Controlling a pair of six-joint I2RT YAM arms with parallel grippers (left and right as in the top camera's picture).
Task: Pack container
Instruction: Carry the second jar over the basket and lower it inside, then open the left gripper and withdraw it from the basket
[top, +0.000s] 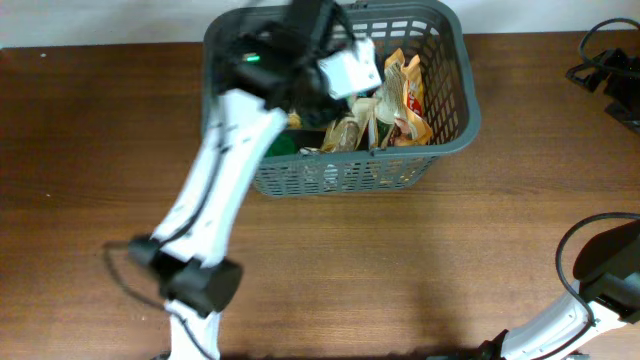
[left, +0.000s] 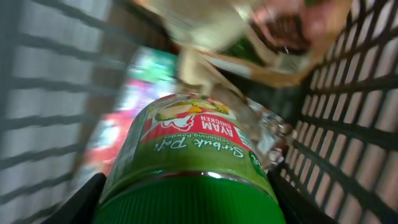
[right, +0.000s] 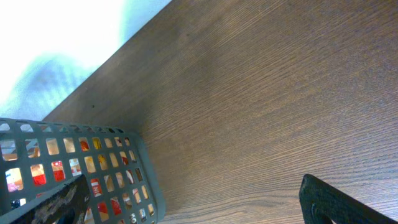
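Observation:
The dark grey slotted basket (top: 340, 175) stands at the back middle of the table, with snack packets (top: 405, 100) inside. My left arm reaches down into its left half; the left gripper (top: 318, 100) is hidden under the wrist there. In the left wrist view the left gripper (left: 186, 208) is shut on a green-lidded seasoning jar (left: 186, 149) with a red and green label, held inside the basket between its lattice walls (left: 348, 124). My right gripper (right: 196, 202) is open and empty over bare wood, just right of the basket's corner (right: 143, 162).
A crumpled tan packet (left: 249, 37) lies just beyond the jar inside the basket. My right gripper and its black cable hang over the table's back right. The right arm's base and cable (top: 600, 270) sit at the front right.

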